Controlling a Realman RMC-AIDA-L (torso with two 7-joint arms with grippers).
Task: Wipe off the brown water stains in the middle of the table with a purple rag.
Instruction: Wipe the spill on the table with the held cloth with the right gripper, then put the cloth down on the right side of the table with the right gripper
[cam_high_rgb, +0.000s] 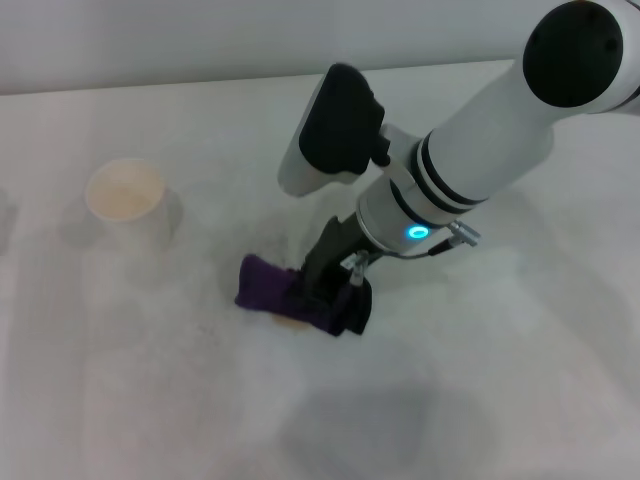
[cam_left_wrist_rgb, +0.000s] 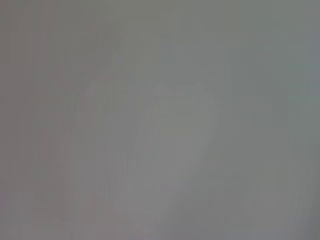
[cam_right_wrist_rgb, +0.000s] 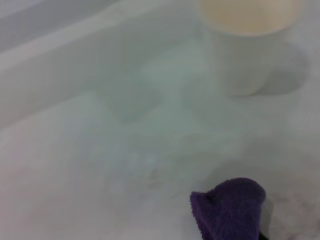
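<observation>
A wide white matte bench (cam_high_rgb: 520, 380) fills the head view, its far edge meeting a pale wall along the top, with faint grey smudges and a soft shadow on the near part. Near the middle lies the purple rag (cam_high_rgb: 285, 294), pressed flat onto the bench by the right end effector (cam_high_rgb: 340, 300), which comes down from the right on a white arm with a blue-lit ring and is clenched on the rag's right end. A sliver of the brown water stains (cam_high_rgb: 290, 322) peeks out just at the rag's near edge; the rest is covered. A cream paper cup (cam_high_rgb: 127, 200) stands upright well to the left. The left wrist view is a blank grey blur, and the left end effector appears in no view.
</observation>
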